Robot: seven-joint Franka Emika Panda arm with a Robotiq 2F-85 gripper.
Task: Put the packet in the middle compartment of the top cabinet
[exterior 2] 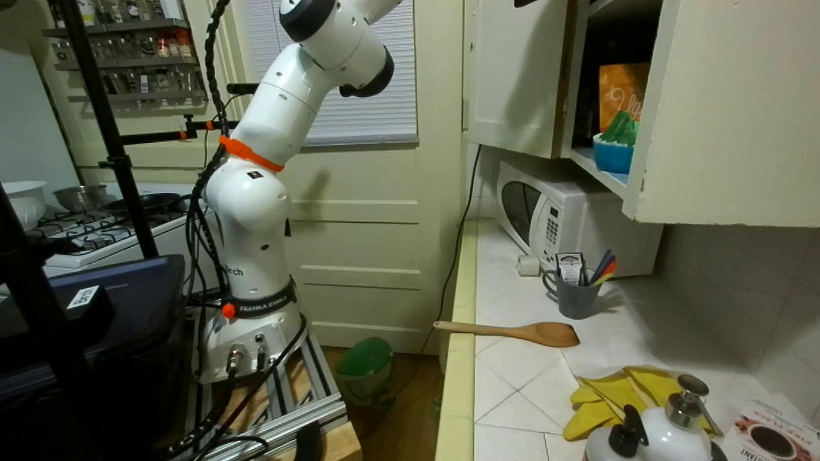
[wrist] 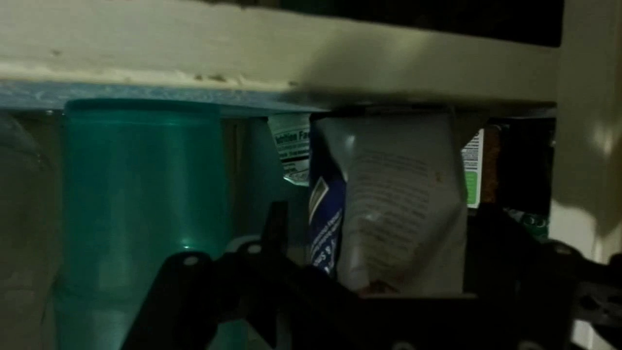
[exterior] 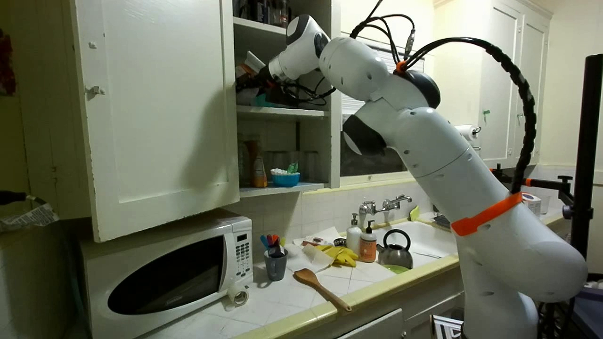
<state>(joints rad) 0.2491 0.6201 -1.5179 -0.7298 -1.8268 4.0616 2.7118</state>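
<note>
Straddled the white packet (wrist: 401,209), near a teal container (wrist: 146,184), in the middle compartment (exterior: 311,113) of the open cabinet (exterior: 335,146), with the gripper (wrist: 384,216) unclenched and spread, leaving a gap on one side.

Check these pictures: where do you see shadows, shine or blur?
Wrist view: dim, with a glint on the teal container, and fine print on the pale packet too blurred to read; both exterior views: a soft shadow on the open cabinet door.

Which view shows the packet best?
The wrist view: the packet shows large between the sides of the tool, its printed face mostly unblocked, though dim. Its shelf shows in an exterior view, but neither exterior view lets me identify the packet.
</note>
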